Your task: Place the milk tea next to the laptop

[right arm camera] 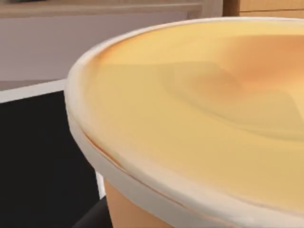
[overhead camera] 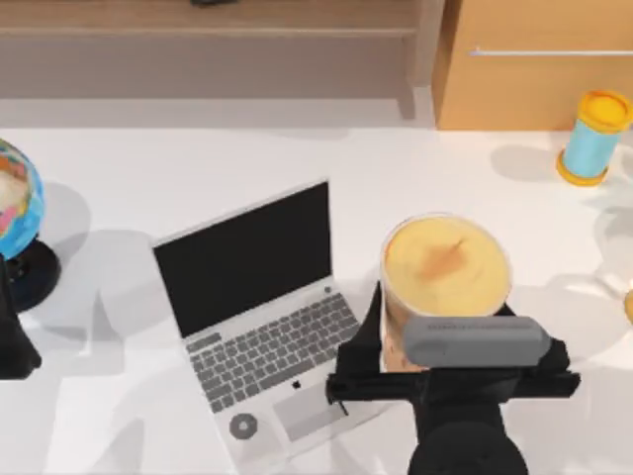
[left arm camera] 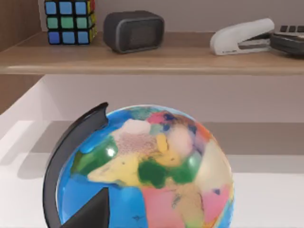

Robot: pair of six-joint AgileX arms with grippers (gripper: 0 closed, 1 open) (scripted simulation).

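The milk tea (overhead camera: 445,265), a large orange-tan cup with a creamy round top, is just right of the laptop (overhead camera: 262,327) near the table's front. The silver-grey laptop stands open with its black screen up. My right gripper (overhead camera: 445,309) reaches in from the front edge, a finger on each side of the cup, shut on it. The right wrist view looks close onto the milk tea's lid (right arm camera: 199,118), with the laptop's black screen (right arm camera: 38,156) beside it. My left arm (overhead camera: 12,341) is parked at the table's left edge.
A globe (overhead camera: 15,213) on a black stand sits at the far left, close in front of the left wrist camera (left arm camera: 152,166). A light-blue cylinder (overhead camera: 593,139) with yellow ends stands at the back right. A shelf holds a puzzle cube (left arm camera: 70,21) and a stapler (left arm camera: 242,37).
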